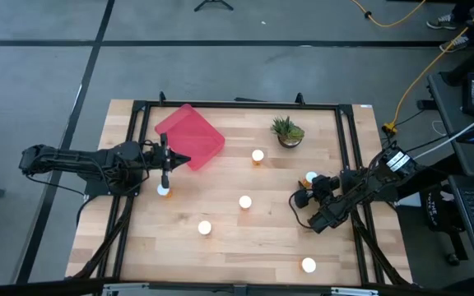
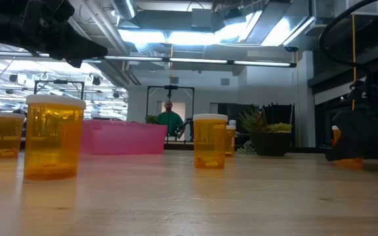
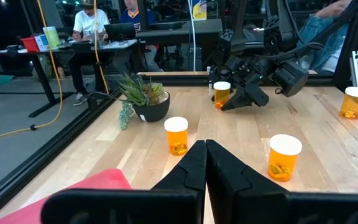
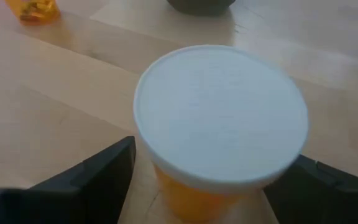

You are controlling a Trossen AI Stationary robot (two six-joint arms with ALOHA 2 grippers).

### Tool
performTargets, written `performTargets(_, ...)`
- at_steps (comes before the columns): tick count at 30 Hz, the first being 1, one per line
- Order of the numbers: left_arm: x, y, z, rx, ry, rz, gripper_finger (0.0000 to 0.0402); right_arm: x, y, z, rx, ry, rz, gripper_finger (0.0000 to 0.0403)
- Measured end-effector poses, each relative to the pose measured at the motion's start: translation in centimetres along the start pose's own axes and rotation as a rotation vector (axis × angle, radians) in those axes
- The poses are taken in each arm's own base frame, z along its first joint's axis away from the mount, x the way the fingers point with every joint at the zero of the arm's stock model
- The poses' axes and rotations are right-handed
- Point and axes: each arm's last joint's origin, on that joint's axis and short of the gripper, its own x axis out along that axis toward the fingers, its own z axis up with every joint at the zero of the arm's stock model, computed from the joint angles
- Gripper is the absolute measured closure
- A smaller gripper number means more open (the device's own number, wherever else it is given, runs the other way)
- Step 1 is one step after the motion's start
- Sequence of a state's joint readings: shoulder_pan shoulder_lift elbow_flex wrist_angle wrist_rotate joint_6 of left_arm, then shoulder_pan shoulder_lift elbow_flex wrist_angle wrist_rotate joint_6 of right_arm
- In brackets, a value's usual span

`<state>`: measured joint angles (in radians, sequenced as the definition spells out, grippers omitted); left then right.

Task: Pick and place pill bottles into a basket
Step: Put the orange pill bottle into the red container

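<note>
Table: pale wooden top inside a black frame; both arms reach in over it, one from each side.

Basket: flat red-pink bin with low walls, turned corner-on. It lies just beyond the left gripper's tips, its near corner right under them. I can see no bottle in it from above.

Left arm: stretched in from the left edge, raised well above the table.

Right arm: comes in from the right edge, bent down toward the wood.

Plant: small green potted plant, beyond the right gripper and a little toward the basket.

Left gripper: fingers clenched tight together with nothing between them. One bottle stands just beside it on the open wood.

Right gripper: jaws spread wide, one finger on each side of a bottle. I cannot tell whether they touch it.

Bottle at the right gripper: orange, white cap up, standing upright on the table between the spread fingers.

Other pill bottles: all upright on the wood, outside the basket. One stands between the plant and the basket. One stands mid-table, between the two grippers. One stands nearer the front edge. One stands at the front, well apart from the right gripper.
</note>
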<state>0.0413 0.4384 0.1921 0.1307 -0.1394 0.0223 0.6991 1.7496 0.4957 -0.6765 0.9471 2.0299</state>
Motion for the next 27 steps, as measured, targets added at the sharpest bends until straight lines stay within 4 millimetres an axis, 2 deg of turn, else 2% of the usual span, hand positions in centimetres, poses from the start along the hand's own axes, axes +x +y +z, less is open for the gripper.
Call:
performTargets(8,0.0,0.0,0.0,0.0,0.0,0.0,0.04,0.0,0.0,0.0,-0.001,-0.001,0.001,0.0143)
performTargets(27,0.0,0.0,0.0,0.0,0.0,0.0,0.04,-0.27,0.36,0.21,-0.032,0.001,-0.009,0.02)
